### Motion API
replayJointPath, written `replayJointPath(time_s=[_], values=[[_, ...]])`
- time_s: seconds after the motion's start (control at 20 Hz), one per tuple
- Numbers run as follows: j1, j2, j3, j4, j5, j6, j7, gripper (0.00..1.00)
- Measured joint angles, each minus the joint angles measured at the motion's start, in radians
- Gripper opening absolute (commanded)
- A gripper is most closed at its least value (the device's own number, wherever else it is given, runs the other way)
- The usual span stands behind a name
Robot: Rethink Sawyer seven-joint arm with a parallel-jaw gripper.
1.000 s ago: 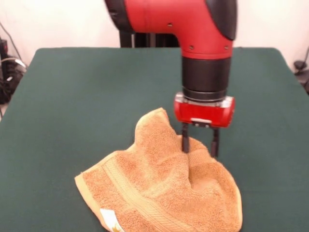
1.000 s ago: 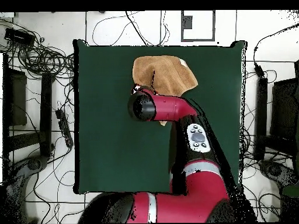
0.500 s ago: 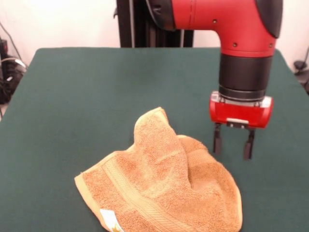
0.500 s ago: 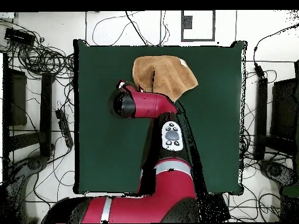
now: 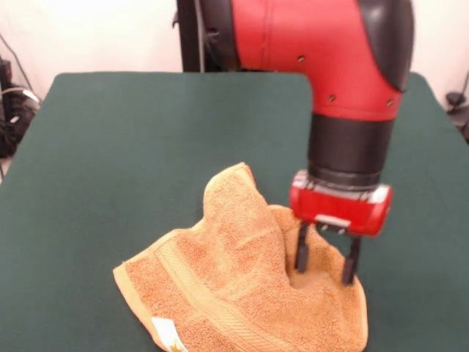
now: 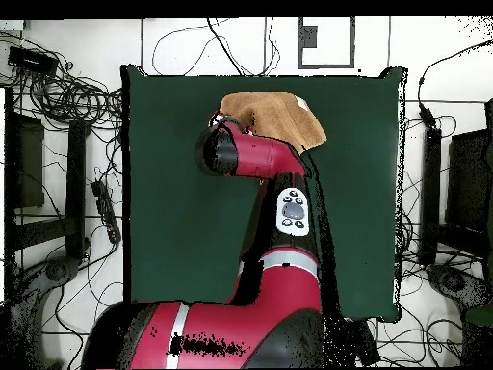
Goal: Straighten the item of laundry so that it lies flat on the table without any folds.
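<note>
Here we see the towel (image 5: 242, 286) lying crumpled with raised folds on the green worktop (image 5: 110, 147), near the edge closest to the front camera. The jaws (image 5: 326, 265) stand spread apart, released, their 2 tips just over the towel's right part, gripping nothing.

- no text, brand, number or sign can be read anywhere in either view.
- the small white tag (image 5: 165, 330) on the towel (image 5: 242, 286) shows only a faint mark, too small to read.
- the arm's button panel (image 6: 292, 212) carries no readable label.
</note>
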State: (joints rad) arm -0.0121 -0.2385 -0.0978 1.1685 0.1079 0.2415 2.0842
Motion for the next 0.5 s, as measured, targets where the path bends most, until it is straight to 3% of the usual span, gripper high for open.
replayJointPath(time_s=[0.5], values=[[-0.062,0.044,-0.025,-0.042,0.004,0.0,0.0,1.0]])
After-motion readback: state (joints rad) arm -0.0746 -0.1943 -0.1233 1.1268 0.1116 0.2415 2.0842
